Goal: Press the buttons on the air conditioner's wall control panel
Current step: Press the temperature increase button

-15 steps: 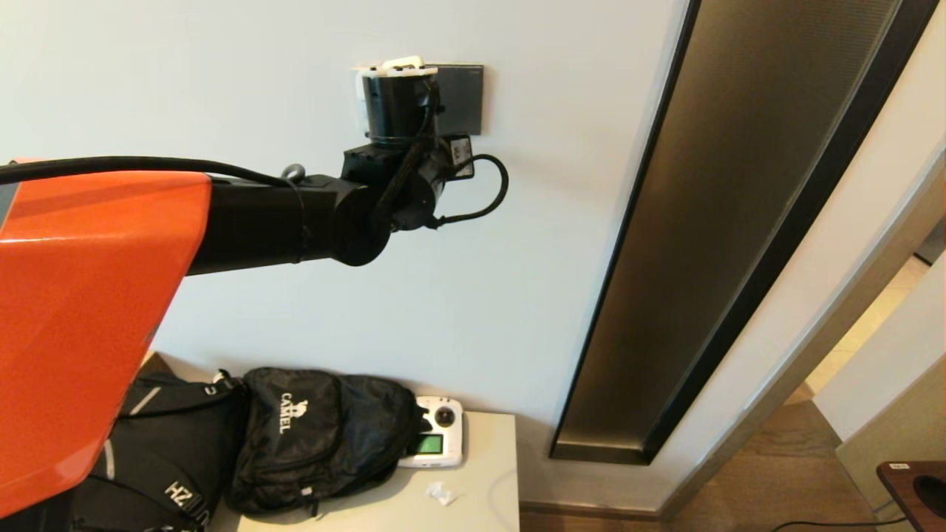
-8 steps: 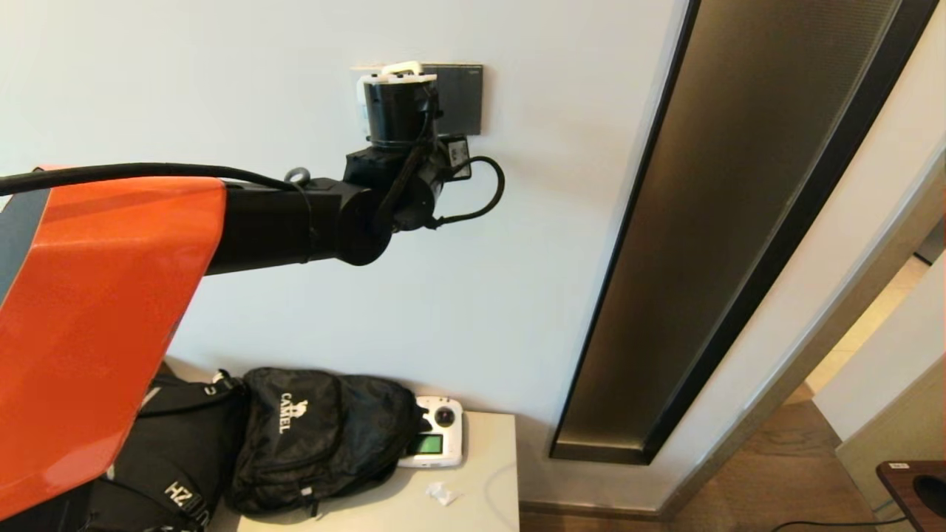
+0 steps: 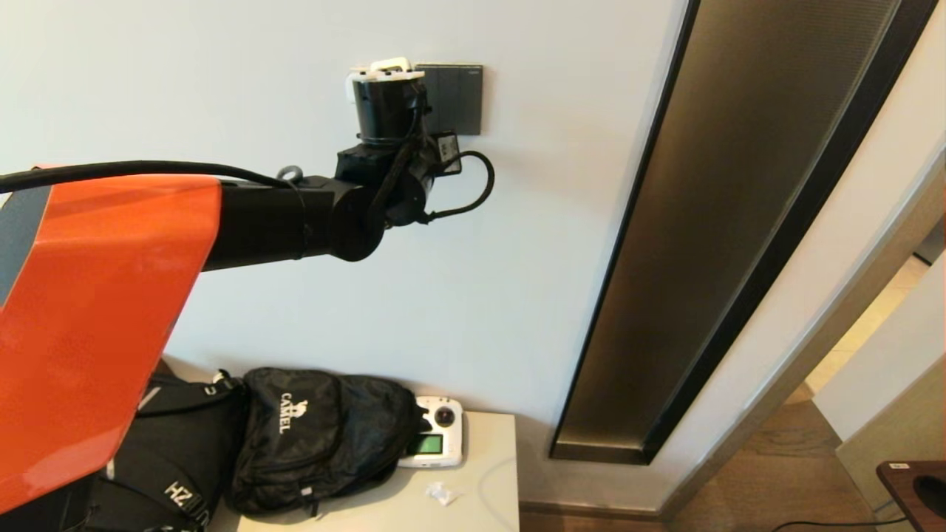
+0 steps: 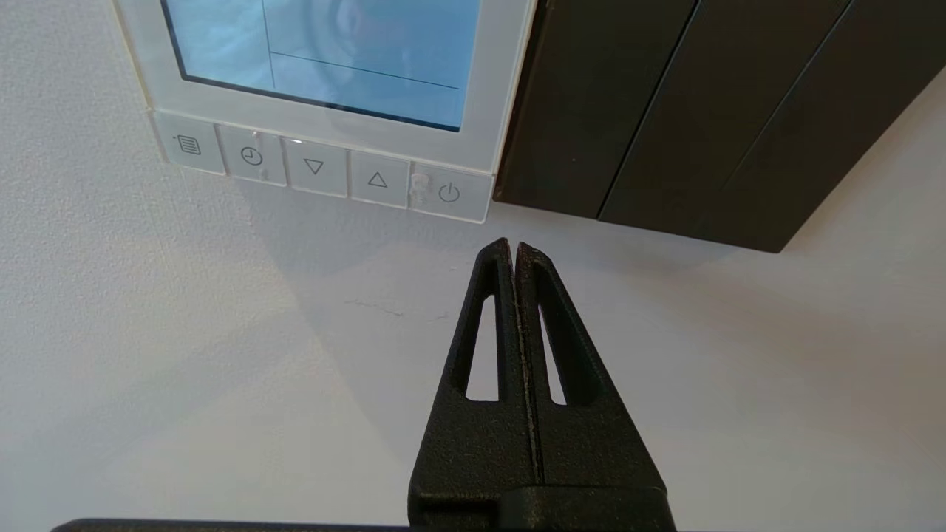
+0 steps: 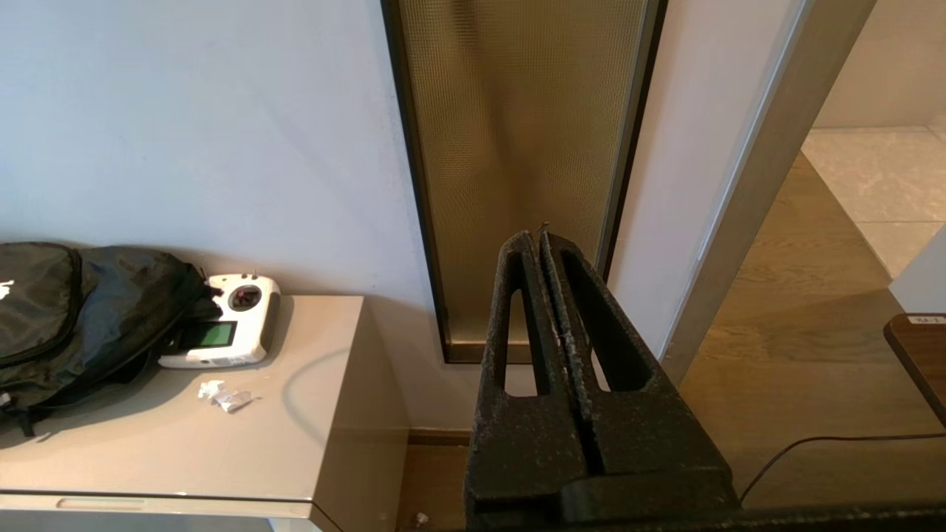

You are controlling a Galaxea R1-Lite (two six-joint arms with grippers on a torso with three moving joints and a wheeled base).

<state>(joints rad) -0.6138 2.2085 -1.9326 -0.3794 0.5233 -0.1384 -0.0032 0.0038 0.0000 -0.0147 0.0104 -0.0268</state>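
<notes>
Left gripper (image 4: 515, 247) is up at the wall, fingers pressed together into one blunt tip, nothing pinched. The tip sits just below the control panel (image 4: 325, 81), under its lower corner on the power-button side, apart from the buttons. Whether the tip touches the wall: cannot tell.

Control panel is white with a lit blue screen (image 4: 332, 52) and a row of five buttons along the edge nearest the gripper: menu button (image 4: 189, 145), clock button (image 4: 252, 156), down button (image 4: 314, 167), up button (image 4: 378, 179), power button (image 4: 448, 193). A dark switch plate (image 4: 665, 111) butts against the panel on the power-button side. In the head view the left gripper's wrist covers most of the panel; only the dark switch plate (image 3: 454, 96) shows beside it.

Step in hand, as I judge it: line up on a button and poke. The power button is nearest to the tip. To do it well:
- keep the fingers closed so the tip stays narrow;
- raise the tip toward the panel until it is centred on one icon, not on a seam between buttons;
- push straight into the wall, short and light, then back off;
- stay clear of the switch plate beside the power button.

Risk: the buttons sit touching side by side, so an off-centre poke could hit two.

Right gripper (image 5: 542, 240) is parked low, well apart from the panel, fingers pressed together and holding nothing.
</notes>
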